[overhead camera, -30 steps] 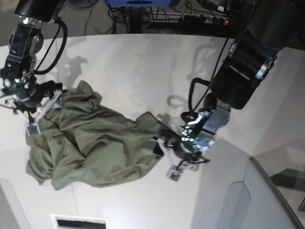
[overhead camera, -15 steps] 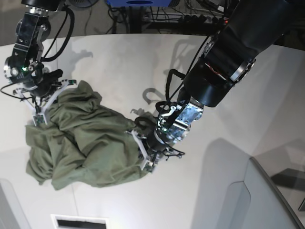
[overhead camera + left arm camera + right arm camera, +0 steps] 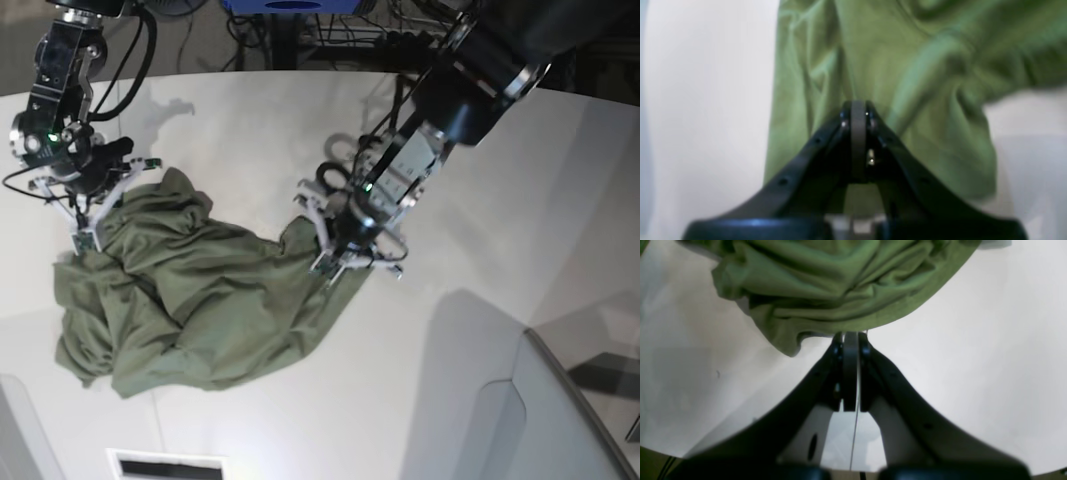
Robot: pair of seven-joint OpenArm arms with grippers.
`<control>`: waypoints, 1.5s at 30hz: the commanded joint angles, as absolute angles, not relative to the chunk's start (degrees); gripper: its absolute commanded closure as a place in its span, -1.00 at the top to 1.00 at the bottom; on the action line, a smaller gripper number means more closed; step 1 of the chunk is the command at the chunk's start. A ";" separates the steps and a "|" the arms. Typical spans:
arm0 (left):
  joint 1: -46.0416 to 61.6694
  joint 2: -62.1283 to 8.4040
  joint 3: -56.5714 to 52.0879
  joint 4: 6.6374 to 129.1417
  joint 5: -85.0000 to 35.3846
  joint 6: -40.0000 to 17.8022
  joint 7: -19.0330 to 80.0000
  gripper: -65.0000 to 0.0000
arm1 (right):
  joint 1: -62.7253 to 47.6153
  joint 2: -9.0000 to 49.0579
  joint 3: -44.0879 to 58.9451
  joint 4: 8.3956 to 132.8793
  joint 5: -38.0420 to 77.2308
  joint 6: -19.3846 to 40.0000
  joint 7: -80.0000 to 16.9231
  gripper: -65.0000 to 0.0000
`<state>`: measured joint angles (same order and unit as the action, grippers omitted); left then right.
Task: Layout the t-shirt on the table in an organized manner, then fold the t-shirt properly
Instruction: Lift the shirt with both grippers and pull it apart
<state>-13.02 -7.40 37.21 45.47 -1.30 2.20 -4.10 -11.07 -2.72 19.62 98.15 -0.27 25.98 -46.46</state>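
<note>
The laying-out step is judged to be in hand, since the plain olive-green short-sleeved t-shirt of soft fabric (image 3: 190,300) is seen as a crumpled heap on the large white smooth tabletop (image 3: 470,230), lying towards the left side of the base view with deep folds across it and no sleeve or neckline clearly told apart. The left hand (image 3: 335,262), carried by the arm on the right of the base view, is closed at the heap's right-hand edge, and in its wrist view the fingers are pressed together with green cloth directly at their tips, so a pinch of the t-shirt appears to be held. The right hand (image 3: 85,232), on the left of the base view, is likewise closed at the upper left edge of the heap; in its wrist view the fingers meet right at the hem, yet it cannot be told with certainty whether fabric is caught between them. Folding is not yet begun. The next move is judged to call for the two gripped edges being drawn apart and somewhat upward, so that the bunched cloth is spread flat; care is needed lest a thin pinch slip free under tension
</note>
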 commanded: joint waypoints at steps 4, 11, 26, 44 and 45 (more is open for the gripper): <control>-4.00 -14.20 36.18 59.38 -0.84 0.57 10.77 -1.00 | -10.51 -2.33 19.56 99.12 0.04 26.15 -45.58 -1.00; 8.31 -16.75 21.76 82.95 -0.22 0.57 18.07 -1.00 | -10.15 -2.42 19.56 99.12 0.04 26.15 -45.58 -1.00; -17.63 -1.10 26.33 56.13 -0.22 0.57 20.44 -1.00 | -9.98 -2.33 9.89 99.21 -0.13 25.98 -45.58 -1.00; 9.01 -12.35 30.90 79.43 -0.31 0.66 20.97 -1.00 | -1.89 -2.33 9.89 99.21 -0.04 25.89 -45.58 -1.00; 10.07 -12.44 29.58 81.80 -0.31 0.66 20.97 -1.00 | -1.89 -2.42 9.89 99.21 -0.04 25.89 -45.58 -1.00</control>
